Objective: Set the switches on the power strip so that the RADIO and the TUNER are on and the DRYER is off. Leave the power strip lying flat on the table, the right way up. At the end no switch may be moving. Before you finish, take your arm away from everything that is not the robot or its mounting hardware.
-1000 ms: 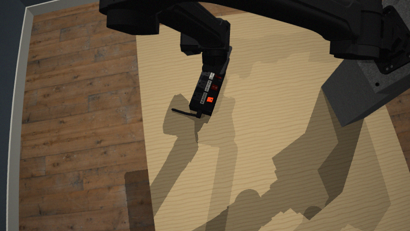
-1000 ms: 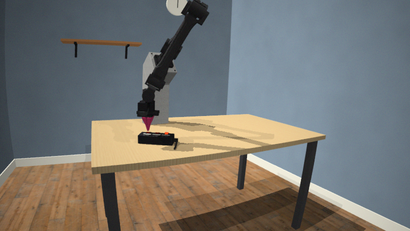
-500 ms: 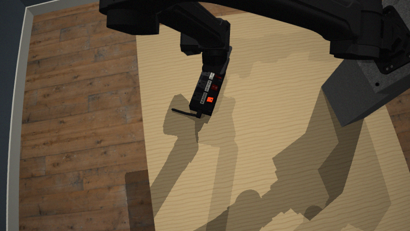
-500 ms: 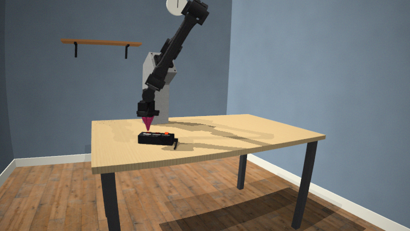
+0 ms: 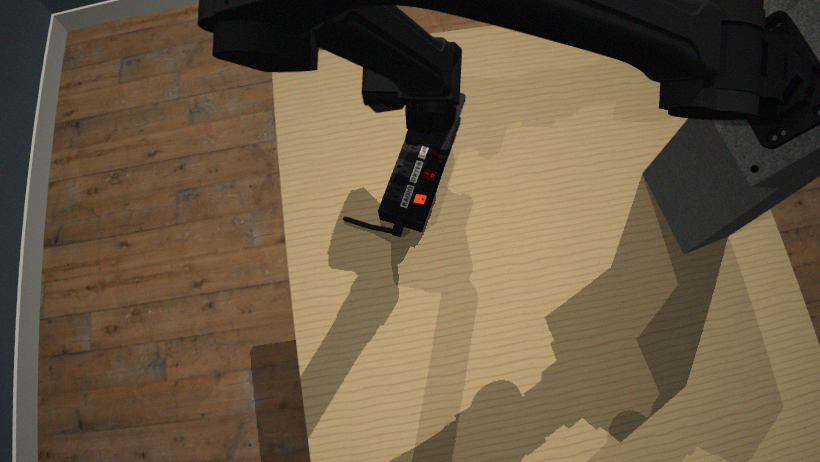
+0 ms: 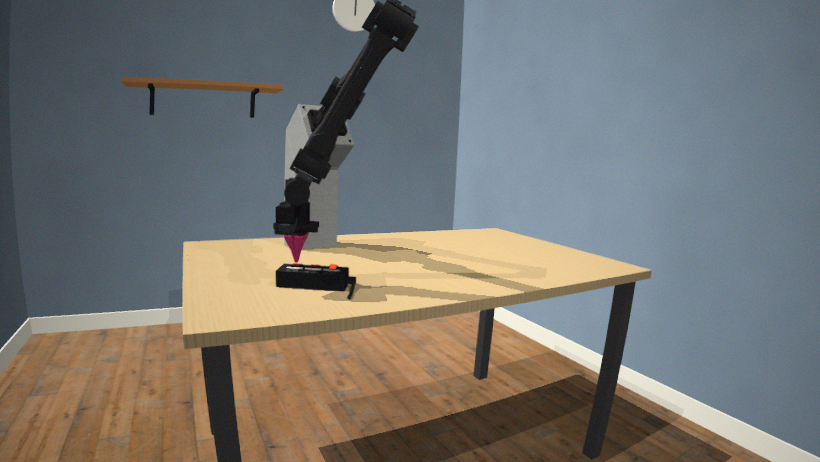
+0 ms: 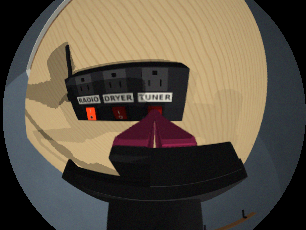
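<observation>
Three switches on the power strip point(image 6: 312, 277), which lies flat near the bench point(image 6: 459, 269) left edge, labels up. RADIO switch point(image 5: 420, 199) glows bright orange; DRYER switch point(image 5: 429, 173) is dark red. Gripper point(image 6: 295, 256) is clenched with nothing between the magenta fingers, tips directly above the TUNER switch point(image 7: 154, 110); contact unclear.

Black power strip point(image 5: 408, 186), bright orange RADIO switch point(image 5: 420, 199), tan wood-grain table point(image 5: 573, 229).
</observation>
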### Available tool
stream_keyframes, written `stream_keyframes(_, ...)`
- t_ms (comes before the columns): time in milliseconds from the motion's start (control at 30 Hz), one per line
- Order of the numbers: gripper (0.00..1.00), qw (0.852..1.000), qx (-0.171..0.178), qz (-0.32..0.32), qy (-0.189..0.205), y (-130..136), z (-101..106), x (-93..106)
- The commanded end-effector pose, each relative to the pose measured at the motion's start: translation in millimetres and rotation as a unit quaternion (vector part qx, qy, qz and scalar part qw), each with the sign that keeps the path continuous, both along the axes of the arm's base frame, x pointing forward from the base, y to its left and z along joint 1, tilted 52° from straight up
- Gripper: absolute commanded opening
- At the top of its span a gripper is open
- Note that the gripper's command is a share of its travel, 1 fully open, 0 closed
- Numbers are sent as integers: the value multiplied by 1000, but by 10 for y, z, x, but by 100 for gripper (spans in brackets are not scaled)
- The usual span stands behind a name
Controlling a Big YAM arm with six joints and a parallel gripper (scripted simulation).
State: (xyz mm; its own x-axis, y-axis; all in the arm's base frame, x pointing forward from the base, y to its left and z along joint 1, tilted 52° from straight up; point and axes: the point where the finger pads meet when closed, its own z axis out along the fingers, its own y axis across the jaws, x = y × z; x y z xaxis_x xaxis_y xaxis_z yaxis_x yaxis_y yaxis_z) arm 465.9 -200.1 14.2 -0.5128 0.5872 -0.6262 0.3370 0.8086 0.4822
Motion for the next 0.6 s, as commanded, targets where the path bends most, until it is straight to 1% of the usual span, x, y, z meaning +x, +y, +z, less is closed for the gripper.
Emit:
stream_keyframes(0, 0, 1000, 4, -6, -1, -2, -46, -7)
stream_keyframes(100, 0, 1000, 1, -1, -5, 21, -22, 69)
stream_keyframes(233, 0, 1000, 1, -6, -5, -26, -42, 73)
stream_keyframes(333, 0, 1000, 1, -1, -5, 24, -55, 110)
stream_keyframes(567, 0, 1000, 1, -1, -5, 27, -73, 134)
